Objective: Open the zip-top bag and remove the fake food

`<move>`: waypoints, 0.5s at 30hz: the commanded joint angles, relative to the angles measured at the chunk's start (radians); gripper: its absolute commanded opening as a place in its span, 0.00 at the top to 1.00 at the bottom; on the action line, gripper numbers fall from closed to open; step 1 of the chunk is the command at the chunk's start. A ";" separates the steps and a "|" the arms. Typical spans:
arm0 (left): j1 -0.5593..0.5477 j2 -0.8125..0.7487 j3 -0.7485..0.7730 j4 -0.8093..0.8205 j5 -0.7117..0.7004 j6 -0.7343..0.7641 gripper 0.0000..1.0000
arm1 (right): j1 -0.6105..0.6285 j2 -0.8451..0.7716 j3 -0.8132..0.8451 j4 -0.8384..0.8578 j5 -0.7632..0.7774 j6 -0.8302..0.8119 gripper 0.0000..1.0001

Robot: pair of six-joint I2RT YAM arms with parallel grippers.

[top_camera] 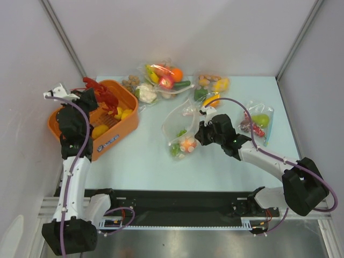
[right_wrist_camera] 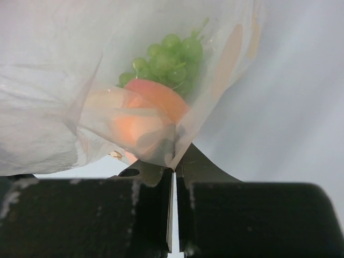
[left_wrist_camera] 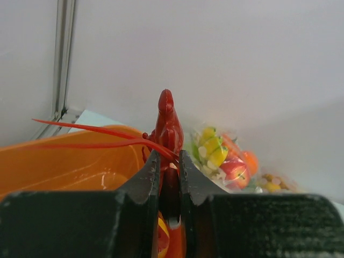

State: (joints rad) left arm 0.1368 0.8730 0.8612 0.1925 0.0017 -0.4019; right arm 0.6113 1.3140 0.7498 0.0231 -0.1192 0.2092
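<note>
Clear crinkly plastic: zip-top bag [top_camera: 177, 119] located at centre of table [top_camera: 140, 166], right of orange basket [top_camera: 122, 128]. Bag edge is pinched by right gripper [right_wrist_camera: 173, 164], jaws pressed together on film. Contents seen through film: pink-orange peach [right_wrist_camera: 148, 105], green grape bunch [right_wrist_camera: 171, 56]. Red lobster [left_wrist_camera: 167, 126] is clamped between jaws of left gripper [left_wrist_camera: 169, 161], held above basket. Basket contents: yellow pieces [top_camera: 124, 113]. Other bags of toy produce [top_camera: 164, 78] are ranged along back wall.

Red lobster [left_wrist_camera: 167, 124], orange basket [top_camera: 121, 128], green grape bunch [right_wrist_camera: 169, 59], pink-orange peach [right_wrist_camera: 156, 98], clear crinkly zip-top bag [right_wrist_camera: 43, 64], pale blue-green table [top_camera: 150, 166]
</note>
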 commanded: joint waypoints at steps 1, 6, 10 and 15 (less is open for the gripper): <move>0.020 0.033 -0.030 0.070 -0.023 -0.024 1.00 | -0.004 0.007 0.002 0.047 -0.017 0.007 1.00; 0.024 0.073 -0.085 0.081 -0.064 -0.084 1.00 | -0.004 0.005 0.000 0.046 -0.014 0.009 1.00; 0.024 0.098 -0.093 0.036 -0.112 -0.107 0.99 | -0.004 0.004 -0.001 0.046 -0.019 0.009 1.00; 0.024 0.078 -0.103 -0.048 -0.149 -0.123 0.43 | -0.005 0.004 -0.003 0.049 -0.022 0.010 1.00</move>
State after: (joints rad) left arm 0.1486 0.9596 0.7792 0.2138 -0.0933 -0.5030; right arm 0.6109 1.3167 0.7498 0.0288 -0.1303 0.2092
